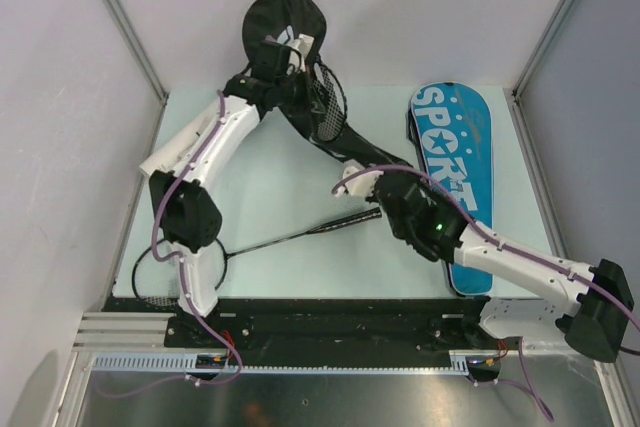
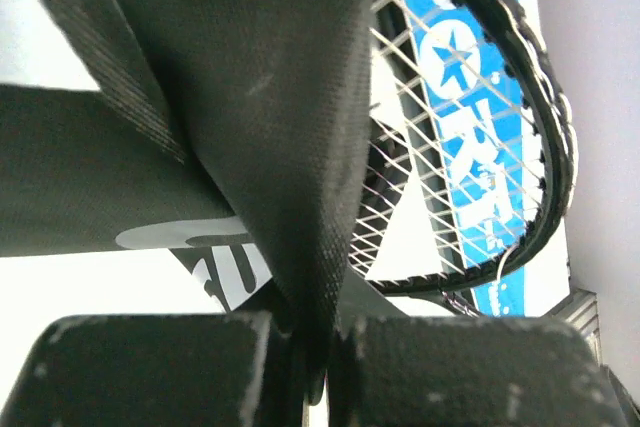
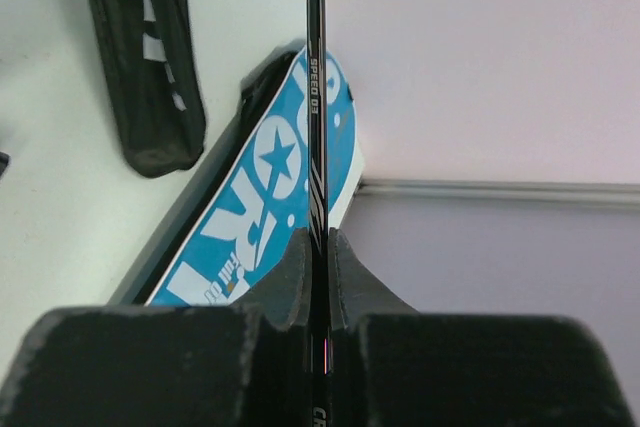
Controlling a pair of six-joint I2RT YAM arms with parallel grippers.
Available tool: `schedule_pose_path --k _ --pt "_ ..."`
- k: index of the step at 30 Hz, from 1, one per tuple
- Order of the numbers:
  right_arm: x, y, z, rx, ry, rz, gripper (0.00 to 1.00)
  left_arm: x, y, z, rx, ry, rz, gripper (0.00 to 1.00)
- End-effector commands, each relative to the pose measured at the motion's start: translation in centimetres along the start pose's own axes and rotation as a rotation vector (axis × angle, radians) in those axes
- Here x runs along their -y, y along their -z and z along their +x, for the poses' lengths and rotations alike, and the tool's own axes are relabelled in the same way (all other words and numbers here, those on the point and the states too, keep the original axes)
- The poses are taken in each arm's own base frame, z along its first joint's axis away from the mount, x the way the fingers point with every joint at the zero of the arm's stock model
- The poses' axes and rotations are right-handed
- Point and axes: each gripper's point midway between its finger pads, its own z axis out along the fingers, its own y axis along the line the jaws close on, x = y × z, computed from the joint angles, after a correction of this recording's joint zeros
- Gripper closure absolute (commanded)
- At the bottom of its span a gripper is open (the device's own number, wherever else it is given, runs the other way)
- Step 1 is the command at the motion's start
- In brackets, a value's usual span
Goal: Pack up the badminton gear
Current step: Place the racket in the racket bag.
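Pinching black cover [image 2: 250, 97], left end effector [image 2: 312, 352], right end effector [image 3: 318, 282] gripping SPEED 03 racket [image 3: 316, 97], blue SPORT bag [image 1: 455, 162]

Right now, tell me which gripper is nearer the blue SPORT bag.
Right. The right gripper sits close beside the blue SPORT bag, shut on a racket shaft. The left gripper is far across at the back, shut on the black cover.

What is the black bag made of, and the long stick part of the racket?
The black bag looks like woven cloth, probably nylon. It has a fine ribbed weave and a dull finish, and it folds softly. The racket shaft looks hard and glossy black, perhaps carbon or metal. It is thin, straight and shiny, with printed letters on it. The pictures cannot say which.
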Motion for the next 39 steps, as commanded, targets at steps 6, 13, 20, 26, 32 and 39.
schedule_pose_path --k 6,13,20,26,32,39 --pt "1.9 0.5 -2.6 0.246 -0.305 -0.101 1.0 10.9 1.5 2.4 -0.038 -0.079 0.447 0.99" --pt "4.1 6.1 -2.1 0.349 -0.329 -0.136 1.0 6.9 4.7 1.1 0.009 -0.121 0.486 0.99" --pt "2.6 8.4 -2.3 0.348 -0.319 -0.194 1.0 4.7 5.0 3.7 -0.087 -0.053 0.645 1.0" --pt "3.5 9.1 -0.7 0.339 -0.405 -0.188 1.0 3.1 3.4 4.7 -0.118 -0.053 0.639 1.0" --pt "3.4 8.9 -0.1 0.365 -0.508 -0.228 1.0 3.2 4.1 4.9 -0.143 -0.069 0.697 1.0" --pt "5.2 7.9 2.4 0.33 -0.735 -0.183 1.0 2.2 4.7 4.0 -0.116 -0.036 0.665 1.0"
